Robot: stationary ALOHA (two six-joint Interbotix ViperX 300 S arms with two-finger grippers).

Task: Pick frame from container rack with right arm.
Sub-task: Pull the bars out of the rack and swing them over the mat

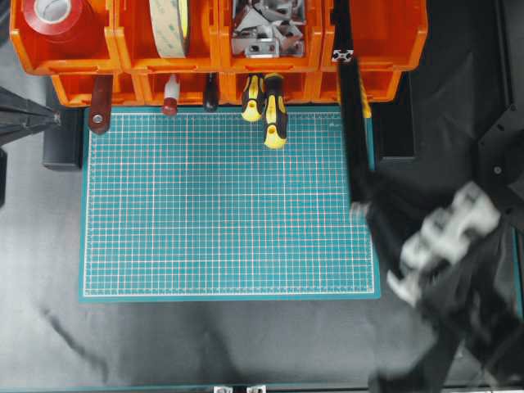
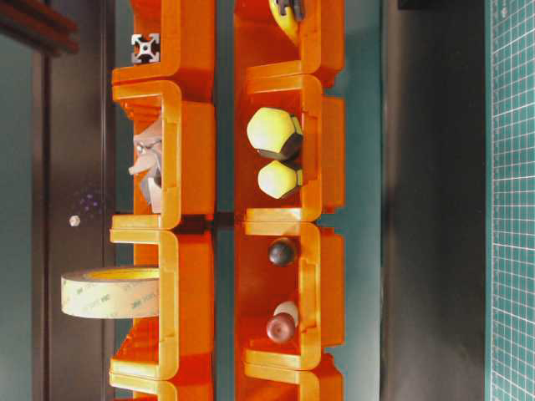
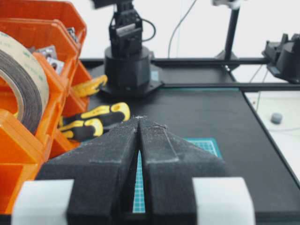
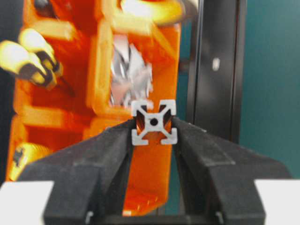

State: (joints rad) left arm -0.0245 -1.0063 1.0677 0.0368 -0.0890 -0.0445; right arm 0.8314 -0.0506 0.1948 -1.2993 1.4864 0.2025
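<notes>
Black frame [image 4: 153, 123] clamped in the right hand [image 4: 153, 129].
Gripped endwise to slide clear of the orange container rack [image 1: 372, 37], upper right.

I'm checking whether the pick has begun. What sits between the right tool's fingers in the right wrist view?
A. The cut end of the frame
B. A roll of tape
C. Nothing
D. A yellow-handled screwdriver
A: in the right wrist view the right tool has its two black fingers pressed against either side of the frame, whose silvery cross-shaped cut end faces the camera.
</notes>
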